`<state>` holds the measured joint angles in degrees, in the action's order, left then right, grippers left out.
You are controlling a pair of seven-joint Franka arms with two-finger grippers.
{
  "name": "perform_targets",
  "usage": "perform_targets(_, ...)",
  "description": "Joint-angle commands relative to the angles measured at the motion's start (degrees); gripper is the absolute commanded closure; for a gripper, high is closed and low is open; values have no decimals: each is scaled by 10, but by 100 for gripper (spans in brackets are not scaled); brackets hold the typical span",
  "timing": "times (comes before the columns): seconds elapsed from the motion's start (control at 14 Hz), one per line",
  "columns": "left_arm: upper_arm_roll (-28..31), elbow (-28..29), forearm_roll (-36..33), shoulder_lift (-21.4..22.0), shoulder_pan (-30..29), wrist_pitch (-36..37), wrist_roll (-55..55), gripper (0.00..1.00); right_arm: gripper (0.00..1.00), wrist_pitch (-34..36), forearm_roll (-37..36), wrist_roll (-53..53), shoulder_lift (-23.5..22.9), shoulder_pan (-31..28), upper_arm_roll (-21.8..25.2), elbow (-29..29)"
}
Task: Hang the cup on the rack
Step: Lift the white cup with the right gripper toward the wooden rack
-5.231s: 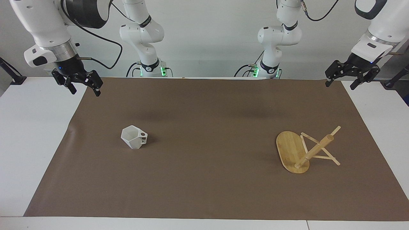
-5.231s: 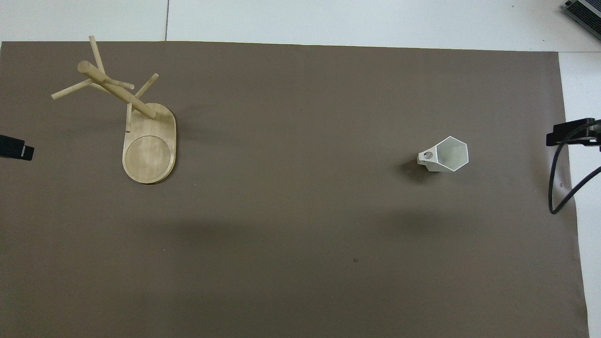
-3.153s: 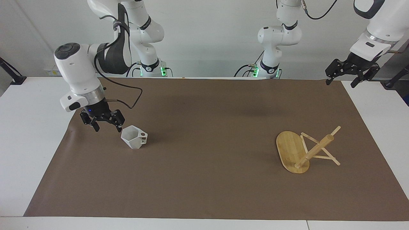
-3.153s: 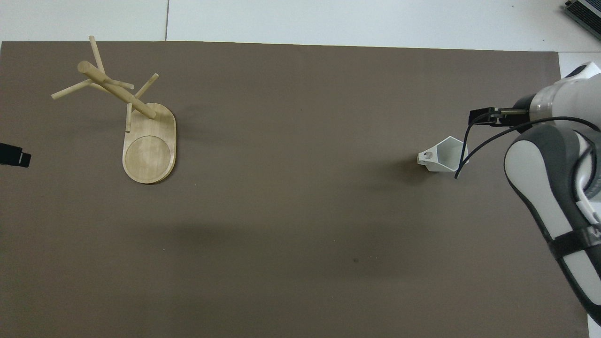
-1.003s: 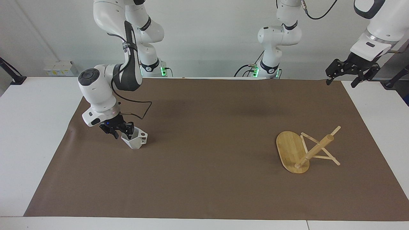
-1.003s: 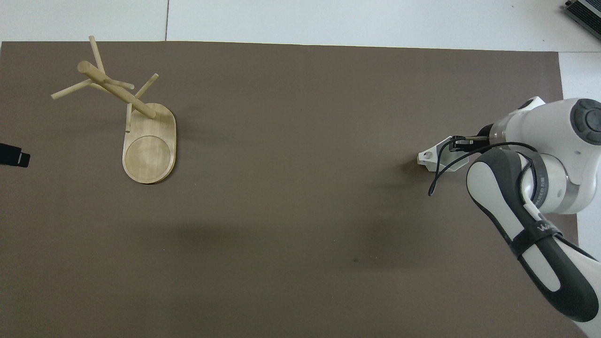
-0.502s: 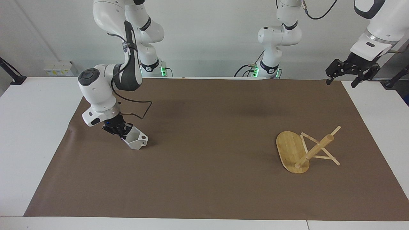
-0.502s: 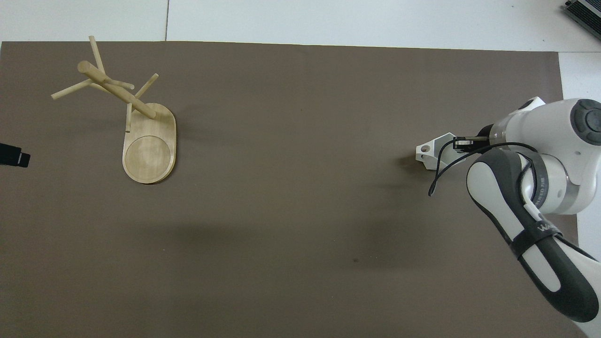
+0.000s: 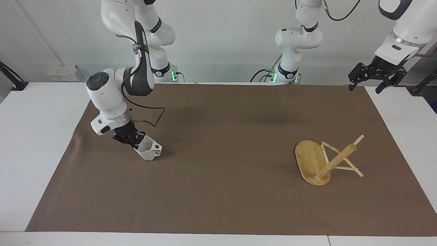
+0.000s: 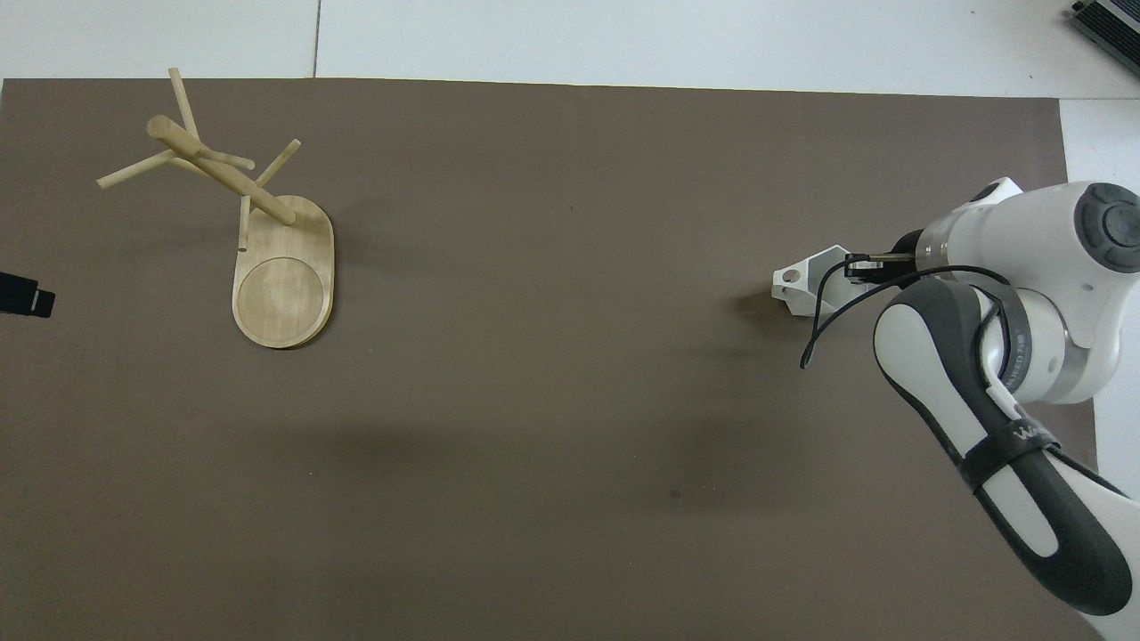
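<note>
Cup [image 9: 149,150] in right gripper [image 9: 131,140] (clamped, rim)

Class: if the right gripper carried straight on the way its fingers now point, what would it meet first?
The right gripper points steeply down, shut on the rim of the cup. Straight on, the tilted cup would probably press into the brown mat directly under it.
</note>
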<state>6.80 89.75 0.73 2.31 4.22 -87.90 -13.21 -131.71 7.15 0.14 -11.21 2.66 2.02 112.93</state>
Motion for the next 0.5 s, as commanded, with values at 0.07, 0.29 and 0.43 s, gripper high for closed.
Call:
perform_targets(0.07, 1, 16, -10, 15, 2, 1, 2, 0, 100, 29, 100, -14, 3, -5, -25, -45)
perform_targets(0.29, 2, 17, -10, 15, -7, 0, 4, 0, 100, 78, 209, -75, 3, -5, -32, -93)
perform_targets(0.43, 1, 17, -9, 16, -6, 1, -2, 0, 100, 109, 306, -103, 2, -5, -35, -114)
